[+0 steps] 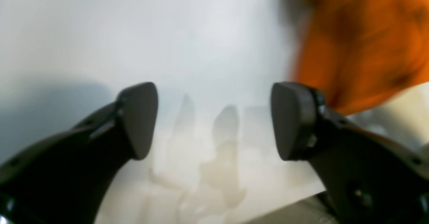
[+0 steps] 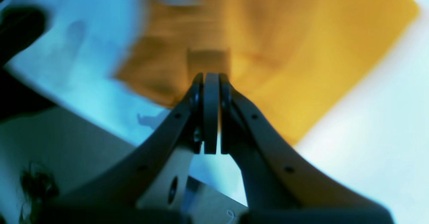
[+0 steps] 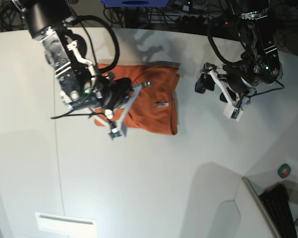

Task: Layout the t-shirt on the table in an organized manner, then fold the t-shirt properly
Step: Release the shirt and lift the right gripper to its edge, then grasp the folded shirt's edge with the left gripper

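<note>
The orange t-shirt [image 3: 149, 99] lies folded into a rough rectangle on the white table [image 3: 139, 173], with a small white tag [image 3: 162, 104] showing on top. My right gripper [image 3: 145, 84] hovers over the shirt's upper part with its fingers closed together. In the right wrist view the gripper [image 2: 211, 76] is shut, no fabric shows between the pads, and the shirt [image 2: 301, 49] lies blurred beyond it. My left gripper [image 3: 211, 90] is open just right of the shirt. In the left wrist view the gripper [image 1: 214, 120] is wide open over bare table [image 1: 167, 33], with the shirt [image 1: 362, 43] at the upper right.
A thin dark seam [image 3: 55, 158] runs down the table's left side. A white rectangular label [image 3: 64, 224] sits near the front left edge. A green roll [image 3: 284, 170] and a keyboard [image 3: 283, 206] lie off the table at the lower right. Cables crowd the back edge.
</note>
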Tool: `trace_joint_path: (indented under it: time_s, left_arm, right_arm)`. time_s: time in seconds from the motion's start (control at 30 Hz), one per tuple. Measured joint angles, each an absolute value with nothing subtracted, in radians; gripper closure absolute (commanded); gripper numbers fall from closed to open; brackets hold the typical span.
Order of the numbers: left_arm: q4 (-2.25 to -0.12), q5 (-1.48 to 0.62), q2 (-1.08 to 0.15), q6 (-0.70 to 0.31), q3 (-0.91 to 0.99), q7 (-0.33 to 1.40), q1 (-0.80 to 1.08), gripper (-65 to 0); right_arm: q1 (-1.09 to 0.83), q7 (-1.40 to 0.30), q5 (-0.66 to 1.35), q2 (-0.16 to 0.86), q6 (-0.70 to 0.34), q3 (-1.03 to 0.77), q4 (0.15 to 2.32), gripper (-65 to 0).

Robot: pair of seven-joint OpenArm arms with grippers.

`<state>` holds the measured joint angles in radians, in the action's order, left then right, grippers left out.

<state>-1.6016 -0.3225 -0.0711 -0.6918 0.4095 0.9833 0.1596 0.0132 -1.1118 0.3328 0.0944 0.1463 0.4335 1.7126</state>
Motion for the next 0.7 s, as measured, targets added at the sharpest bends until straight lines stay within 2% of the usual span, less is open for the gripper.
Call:
trace_joint_path:
  time_s: [0.1, 0.23, 0.37, 0.53, 0.7]
  left_arm:
    - [-1.601, -0.428, -0.077, -0.69, 0.352, 0.986, 0.153, -54.3]
    - [-1.549, -0.443, -0.066, -0.689, 0.326, 0.991, 0.114, -54.3]
    - [-1.417, -0.45, -0.033, -0.69, 0.296, 0.992, 0.059, -54.3]
    - [-1.306, -0.443, -0.022, -0.6, 0.294, 0.992, 0.027, -54.3]
    - [-1.25, -0.445, 0.0, -0.602, 0.294, 0.987, -0.019, -54.1]
  right_arm:
    - [0.006, -1.119, 0.33, 0.143, 0.146, 0.348, 1.745, 0.0]
    - [-0.052, -1.127, 0.338, 0.151, 0.146, 0.284, 1.757, 0.0]
    - [-0.067, -1.127, 0.337, 0.152, 0.146, 0.274, 1.76, 0.0]
    - [-0.084, -1.124, 0.337, 0.168, 0.146, 0.272, 1.761, 0.0]
    - [-0.081, -1.12, 0.337, 0.168, 0.146, 0.272, 1.761, 0.0]
